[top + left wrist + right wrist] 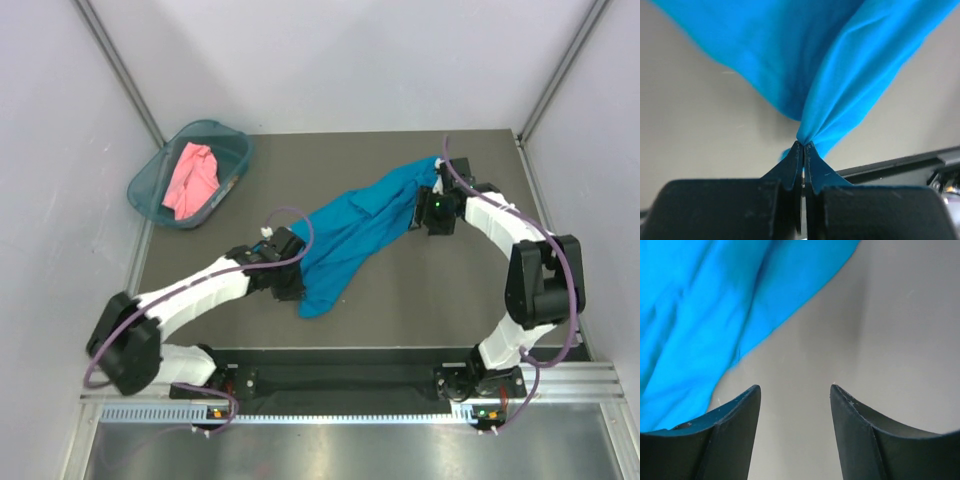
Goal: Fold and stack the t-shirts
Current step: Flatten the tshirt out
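The teal-blue t-shirt [360, 225] is bunched into a long diagonal band across the dark table, from the far right down to the middle. My left gripper [296, 281] is shut on its lower end. In the left wrist view the cloth [840, 65] fans out from the pinched fingertips of this gripper [803, 145]. My right gripper [426, 212] hovers by the shirt's upper end and stands open [795, 387] with nothing between its fingers. There the blue cloth [700, 315] lies off to the left of the jaws. The salmon-pink t-shirt [192, 180] lies crumpled in the basket.
A teal plastic basket [236, 160] sits at the table's far left corner against the wall. White walls close in the table on three sides. A black rail [340, 355] runs along the near edge between the arm bases.
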Available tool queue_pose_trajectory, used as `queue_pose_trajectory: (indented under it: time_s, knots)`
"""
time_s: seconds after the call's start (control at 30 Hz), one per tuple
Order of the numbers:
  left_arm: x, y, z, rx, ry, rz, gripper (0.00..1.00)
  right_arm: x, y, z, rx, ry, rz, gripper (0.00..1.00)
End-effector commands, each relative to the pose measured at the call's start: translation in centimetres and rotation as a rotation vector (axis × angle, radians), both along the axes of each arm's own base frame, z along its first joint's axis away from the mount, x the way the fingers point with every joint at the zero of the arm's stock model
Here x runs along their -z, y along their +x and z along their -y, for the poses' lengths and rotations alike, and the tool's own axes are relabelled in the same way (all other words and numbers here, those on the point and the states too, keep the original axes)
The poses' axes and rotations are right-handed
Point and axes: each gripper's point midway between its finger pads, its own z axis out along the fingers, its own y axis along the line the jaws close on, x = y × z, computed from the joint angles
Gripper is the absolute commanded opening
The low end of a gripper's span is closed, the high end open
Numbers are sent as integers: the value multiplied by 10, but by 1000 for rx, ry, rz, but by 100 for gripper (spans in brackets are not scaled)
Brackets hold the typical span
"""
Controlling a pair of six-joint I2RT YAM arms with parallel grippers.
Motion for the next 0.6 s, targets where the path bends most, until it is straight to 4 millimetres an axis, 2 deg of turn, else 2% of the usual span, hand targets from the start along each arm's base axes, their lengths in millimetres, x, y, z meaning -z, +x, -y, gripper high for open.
queue_pose_trajectory:
  time_s: [0.0, 0.03, 0.07, 0.13, 0.2, 0.3, 0.43, 0.47, 0.57]
  knots:
    - [-57, 12, -58, -94, 187, 202, 0, -33, 62, 1, 124, 125, 155, 59]
    - [-65, 17, -74, -134, 245, 254, 0, -41, 71, -2, 130, 144, 179, 59]
    - [-74, 17, -81, -150, 257, 278, 0, -42, 75, -4, 134, 158, 183, 60]
    - [-97, 20, -89, -173, 247, 352, 0, -42, 87, -9, 151, 197, 185, 60]
    - [-120, 23, -96, -184, 239, 423, 0, -37, 91, -16, 141, 226, 166, 60]
    - [-143, 28, -108, -206, 254, 510, 0, -34, 96, -19, 147, 249, 158, 60]
    - [-148, 33, -109, -173, 266, 563, 0, -27, 100, -14, 171, 234, 151, 62]
    - [-148, 36, -107, -155, 275, 563, 0, -18, 103, -10, 174, 229, 125, 64]
    - [-150, 40, -104, -139, 284, 570, 0, -9, 102, -9, 169, 222, 95, 64]
